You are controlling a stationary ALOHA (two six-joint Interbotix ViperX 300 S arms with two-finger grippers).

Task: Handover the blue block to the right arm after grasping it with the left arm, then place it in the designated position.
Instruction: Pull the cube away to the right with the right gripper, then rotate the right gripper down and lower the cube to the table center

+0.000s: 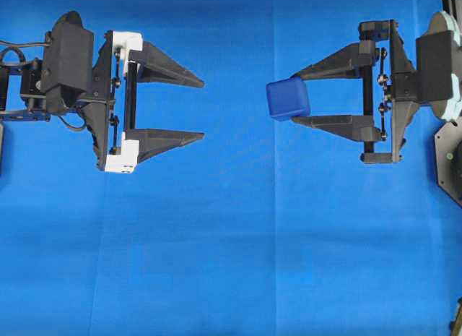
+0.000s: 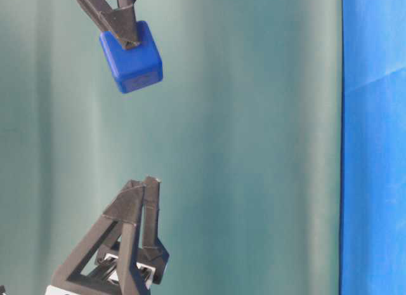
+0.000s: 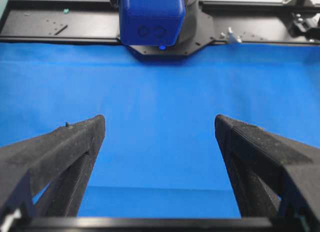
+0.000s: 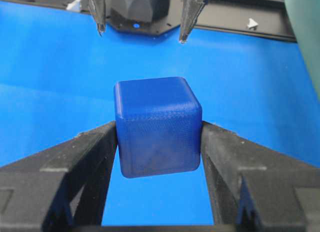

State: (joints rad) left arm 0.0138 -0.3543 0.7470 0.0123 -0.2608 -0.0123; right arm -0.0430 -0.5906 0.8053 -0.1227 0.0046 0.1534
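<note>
Right gripper [image 4: 159,137] has the blue block [image 4: 157,127] pinched between its two black fingertips, one pad pressed to each side of the cube, and the cube hangs clear above the blue cloth [image 4: 60,67]. From the right wrist camera the block fills the foreground, sitting squarely between the fingers [image 4: 87,162], rounded edges showing. Beyond it, across the cloth, the left gripper's two pointed tips hang into view at the top edge, well apart from the block.

Overhead now: the right arm [image 1: 426,69] reaches in from the right side, block [image 1: 288,99] at its tips, near the middle of the cloth [image 1: 231,264]. Facing it, the left gripper [image 1: 202,110] stands spread wide, nothing between its fingers, white brackets [image 1: 123,105] at their base. A clear gap of cloth separates the two.

From the left wrist camera, the spread fingers [image 3: 65,157] frame the cloth, and far off the block [image 3: 150,17] shows a face marked "02".
</note>
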